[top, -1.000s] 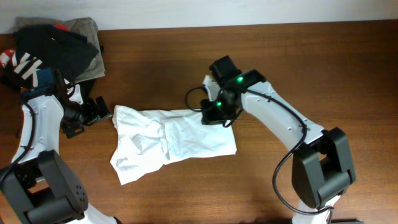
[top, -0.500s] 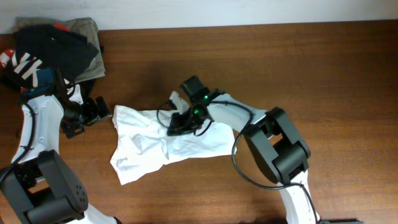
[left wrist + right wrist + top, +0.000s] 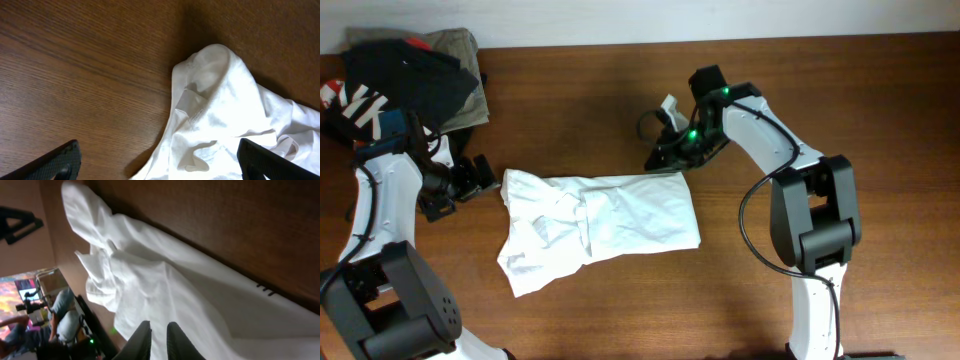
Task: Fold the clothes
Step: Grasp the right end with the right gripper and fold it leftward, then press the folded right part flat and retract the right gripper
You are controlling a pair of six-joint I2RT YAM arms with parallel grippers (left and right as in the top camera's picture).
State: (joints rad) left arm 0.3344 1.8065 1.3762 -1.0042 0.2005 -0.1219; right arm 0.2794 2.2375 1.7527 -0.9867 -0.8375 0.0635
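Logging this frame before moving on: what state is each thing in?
white T-shirt: rumpled, spread on table.
left gripper: open, empty, beside shirt's edge.
right gripper: fingers barely apart at shirt; hold unclear.
black garment: heaped on olive-grey garment, far corner.

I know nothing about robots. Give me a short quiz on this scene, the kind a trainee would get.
1. True or false: the left hand is open, with nothing between its fingers.
2. The pile of other clothes lies: A) at the far left corner of the table; B) in the table's middle; C) at the near right corner.
3. Which hand is at the far right corner of the white shirt?

Key: 1 true. 2 A. 3 the right hand.
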